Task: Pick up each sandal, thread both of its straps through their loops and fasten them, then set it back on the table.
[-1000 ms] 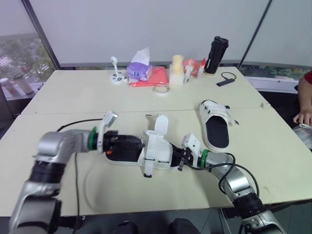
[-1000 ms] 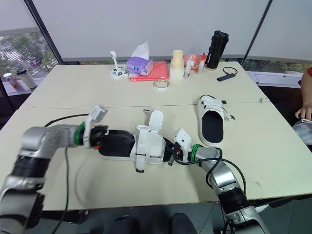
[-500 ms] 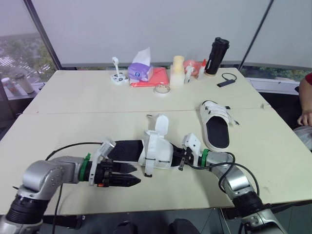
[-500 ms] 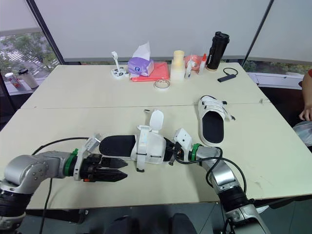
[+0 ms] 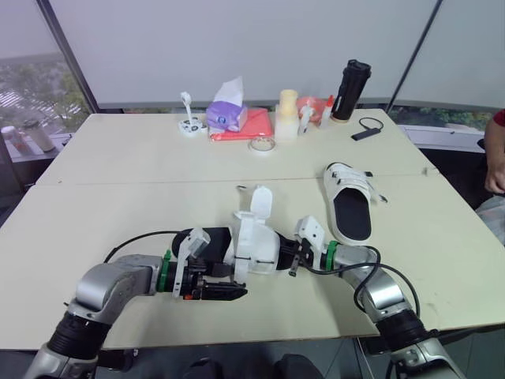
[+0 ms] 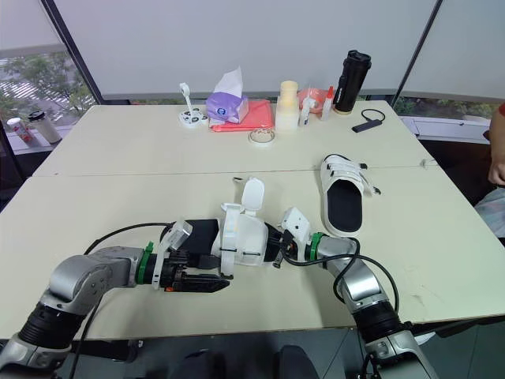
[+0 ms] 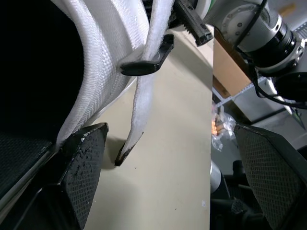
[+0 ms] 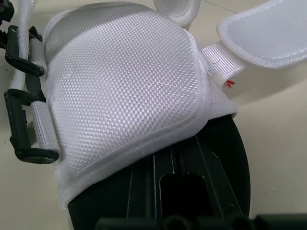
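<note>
A white sandal with a black sole [image 5: 252, 241] lies flat at the table's front middle. One strap flap [image 5: 262, 201] stands up unfastened. My right gripper [image 5: 293, 259] is shut on the sandal's toe end; its fingers lie on top of the sole [image 8: 192, 158]. My left gripper [image 5: 235, 292] is open at the sandal's near side, level with the table. A loose strap [image 7: 144, 86] and a black loop [image 7: 146, 60] hang between its two pads [image 7: 86, 153]. A second sandal [image 5: 351, 201] lies flat to the right, its straps across the top.
At the back stand a tissue pack [image 5: 227, 114], a red cloth [image 5: 252, 126], a tape roll [image 5: 262, 144], bottles [image 5: 286, 114], a black flask [image 5: 351, 89] and a small black device [image 5: 367, 130]. A person's arm [image 5: 495, 158] is at the right edge.
My left gripper moved away from the sandal's heel, dropped toward the front edge, then moved right to the sandal's near side by the hanging strap. The right gripper stayed shut.
</note>
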